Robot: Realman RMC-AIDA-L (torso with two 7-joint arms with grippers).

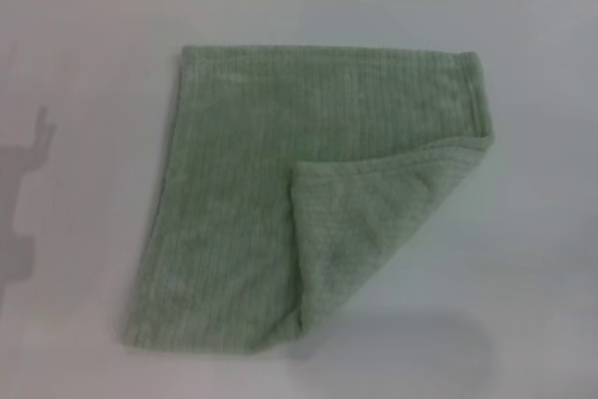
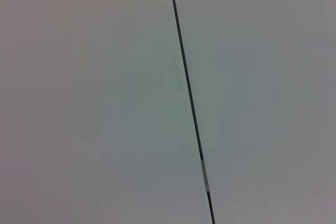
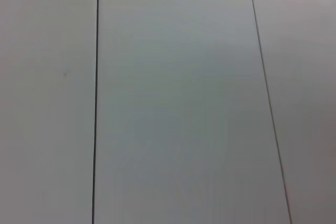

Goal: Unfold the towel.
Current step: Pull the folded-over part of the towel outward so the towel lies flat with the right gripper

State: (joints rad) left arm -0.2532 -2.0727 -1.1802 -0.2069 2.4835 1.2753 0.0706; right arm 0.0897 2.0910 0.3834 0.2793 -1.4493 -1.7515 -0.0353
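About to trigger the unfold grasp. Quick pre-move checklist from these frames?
1. Towel in head view, whole outline visible: ok.
2. Towel flat: not ok, the corner nearest the robot's right is folded over as a flap.
3. Flap edge exposed for a pinch, nothing lying on it: ok.
4. Table around the towel free of other objects: ok.
5. Claws in view, state known: cannot tell, neither shows in any view.
6. Wrist views on the towel: not ok, both show only pale panels with dark seams.

Perhaps a lab: bare white table [image 1: 84,63], seamed panels [image 3: 173,98].
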